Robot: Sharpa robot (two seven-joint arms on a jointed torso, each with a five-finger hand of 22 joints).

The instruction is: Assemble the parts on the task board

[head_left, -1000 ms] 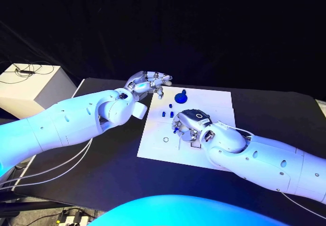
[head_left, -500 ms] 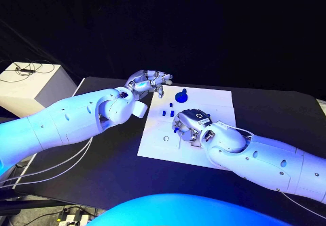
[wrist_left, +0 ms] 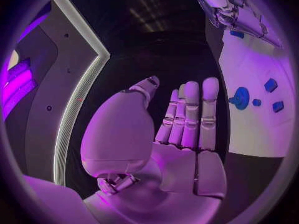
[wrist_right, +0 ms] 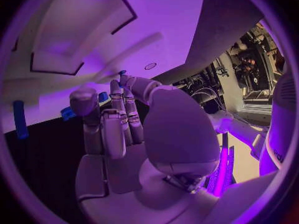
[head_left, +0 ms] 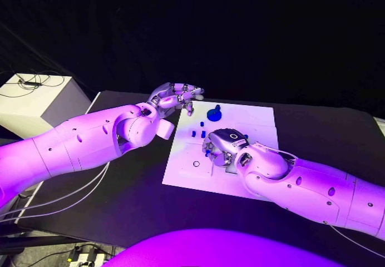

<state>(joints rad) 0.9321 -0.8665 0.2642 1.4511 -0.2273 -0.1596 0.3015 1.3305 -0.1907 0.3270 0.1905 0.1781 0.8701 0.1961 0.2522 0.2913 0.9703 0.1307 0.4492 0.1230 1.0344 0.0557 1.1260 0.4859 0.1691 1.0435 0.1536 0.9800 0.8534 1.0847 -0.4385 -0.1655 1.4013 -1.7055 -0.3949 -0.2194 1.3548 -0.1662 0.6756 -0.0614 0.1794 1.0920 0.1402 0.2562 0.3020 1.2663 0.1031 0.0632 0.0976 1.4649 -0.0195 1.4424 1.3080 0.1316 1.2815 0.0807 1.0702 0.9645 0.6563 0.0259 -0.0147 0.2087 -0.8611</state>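
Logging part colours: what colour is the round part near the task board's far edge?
Blue; the round part shows best in the left wrist view.

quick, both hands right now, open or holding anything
left hand: part open, fingers bent, holds nothing, beside the task board.
right hand: over the board, fingers curled down; cannot tell if it holds a part.

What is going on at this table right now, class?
A two-armed robot is working over a white task board with small blue parts on it. Its right hand is down on the middle of the board, fingers curled among the parts; whether it grips one cannot be told. Its left hand hovers part open beside the board's far left corner, holding nothing. A round blue part sits near that hand.
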